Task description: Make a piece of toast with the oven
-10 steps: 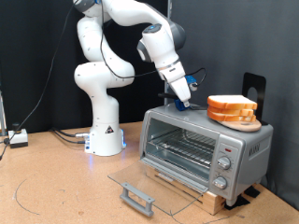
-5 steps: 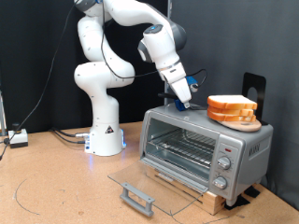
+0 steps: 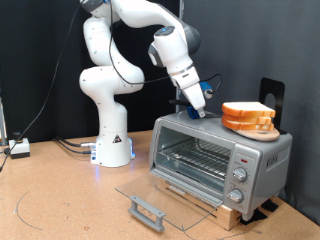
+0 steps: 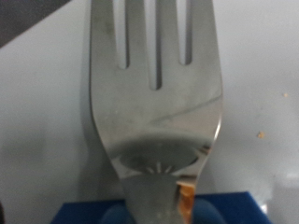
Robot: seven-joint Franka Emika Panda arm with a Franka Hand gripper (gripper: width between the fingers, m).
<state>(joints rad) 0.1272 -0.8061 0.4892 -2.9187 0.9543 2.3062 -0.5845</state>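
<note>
Robot arm at a desk, its gripper (image 3: 197,108) lowered to the top of the oven (image 3: 218,160), at the left end of the roof, just left of a stack of bread slices (image 3: 248,118). The wrist view is filled by a metal fork (image 4: 154,93) with a blue handle, tines pointing away over the pale oven roof; the fork lies beneath the open gripper, though the fingers themselves are out of sight. The oven sits at the right of the scene with its glass door (image 3: 155,196) folded down flat onto the desk and its wire rack bare. No single slice has been separated; the bread remains piled on the oven's right. Judging from this, the step in hand is fetching a slice with the fork. NOTE forbids guessing beyond that.
</note>
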